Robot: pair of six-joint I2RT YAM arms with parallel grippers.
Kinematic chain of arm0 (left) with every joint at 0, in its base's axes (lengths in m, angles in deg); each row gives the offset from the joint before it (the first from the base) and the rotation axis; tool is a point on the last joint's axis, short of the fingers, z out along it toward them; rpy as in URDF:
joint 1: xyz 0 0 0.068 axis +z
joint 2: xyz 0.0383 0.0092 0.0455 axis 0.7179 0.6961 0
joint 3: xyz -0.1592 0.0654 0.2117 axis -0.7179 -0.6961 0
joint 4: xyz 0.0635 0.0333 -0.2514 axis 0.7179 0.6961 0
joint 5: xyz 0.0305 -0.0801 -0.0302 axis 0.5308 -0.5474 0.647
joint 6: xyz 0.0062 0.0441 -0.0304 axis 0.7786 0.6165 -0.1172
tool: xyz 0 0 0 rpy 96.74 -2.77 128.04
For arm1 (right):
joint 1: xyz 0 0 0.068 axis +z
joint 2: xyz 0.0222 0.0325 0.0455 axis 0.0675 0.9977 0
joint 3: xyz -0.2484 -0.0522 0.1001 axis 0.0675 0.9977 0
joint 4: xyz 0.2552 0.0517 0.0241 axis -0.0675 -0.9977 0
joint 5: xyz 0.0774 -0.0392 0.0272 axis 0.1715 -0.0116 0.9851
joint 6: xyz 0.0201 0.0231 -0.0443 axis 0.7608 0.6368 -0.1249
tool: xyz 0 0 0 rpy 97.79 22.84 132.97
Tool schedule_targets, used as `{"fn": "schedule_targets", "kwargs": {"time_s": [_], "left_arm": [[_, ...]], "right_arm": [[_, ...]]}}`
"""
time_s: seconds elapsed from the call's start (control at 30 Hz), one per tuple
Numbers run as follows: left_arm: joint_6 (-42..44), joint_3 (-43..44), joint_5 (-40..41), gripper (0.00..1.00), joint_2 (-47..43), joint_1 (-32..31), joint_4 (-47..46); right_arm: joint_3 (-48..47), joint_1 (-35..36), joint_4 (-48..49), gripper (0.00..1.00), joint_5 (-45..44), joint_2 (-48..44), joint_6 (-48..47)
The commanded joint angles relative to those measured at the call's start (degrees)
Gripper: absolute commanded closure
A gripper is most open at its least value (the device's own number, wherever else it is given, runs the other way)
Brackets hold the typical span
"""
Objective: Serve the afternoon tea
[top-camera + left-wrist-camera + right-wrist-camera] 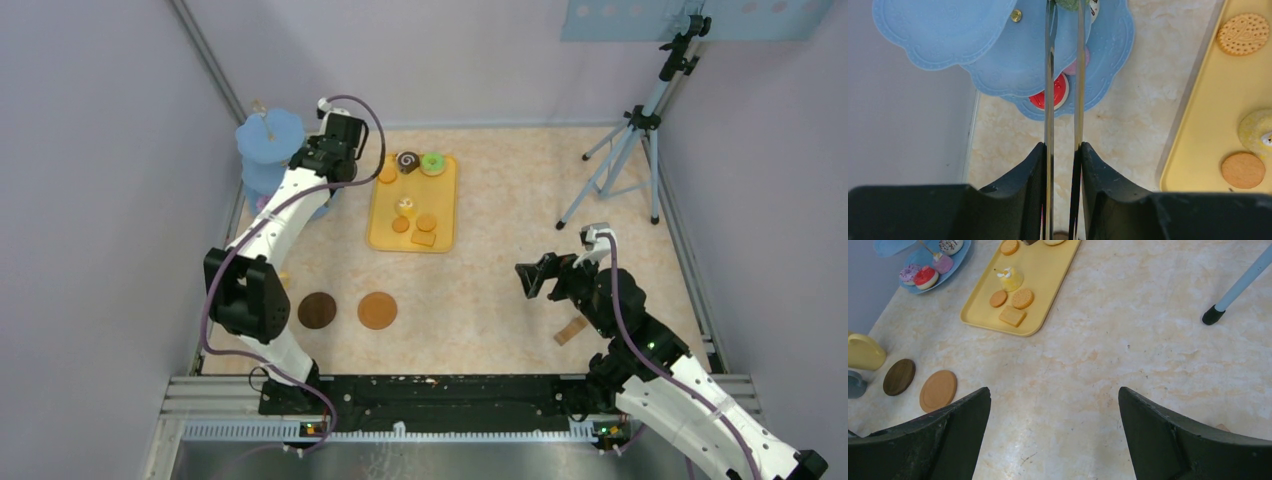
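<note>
My left gripper (1062, 146) (312, 152) is shut on the long metal tongs (1049, 90), which reach over the blue tiered stand (998, 60) (268, 138). A red doughnut (1058, 89) lies on the stand's lower plate; something green (1068, 4) shows at the tong tips, and whether it is gripped I cannot tell. The yellow tray (440, 200) holds a green doughnut (432, 163), a yellow cake (404, 207) and orange biscuits (427, 222). Two brown coasters (317, 310) (377, 310) lie near the left arm. A yellow mug (865, 352) and a grey mug (855, 384) stand beside them. My right gripper (1053, 390) (535, 275) hovers open over bare table.
A small wooden block (570, 332) lies by the right arm. A tripod (630, 150) stands at the back right, all three feet on the table. Walls close in the left, back and right sides.
</note>
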Motion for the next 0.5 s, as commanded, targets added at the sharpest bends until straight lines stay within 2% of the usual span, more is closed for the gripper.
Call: {"fn": "schedule_targets", "kwargs": {"time_s": [0.0, 0.17, 0.47], "left_arm": [[0.56, 1.79, 2.86, 0.71, -0.96, 1.08, -4.63], [0.34, 3.17, 1.59, 0.66, 0.64, 2.43, -4.14], [-0.63, 5.65, 0.10, 0.49, 1.95, 3.39, -1.92]], "right_arm": [[-0.44, -0.30, 1.54, 0.04, -0.74, 0.03, -0.54], [-0.44, -0.32, 1.67, 0.04, -0.84, 0.22, -0.71], [-0.55, -0.32, 1.52, 0.04, -0.75, 0.38, -0.60]]}}
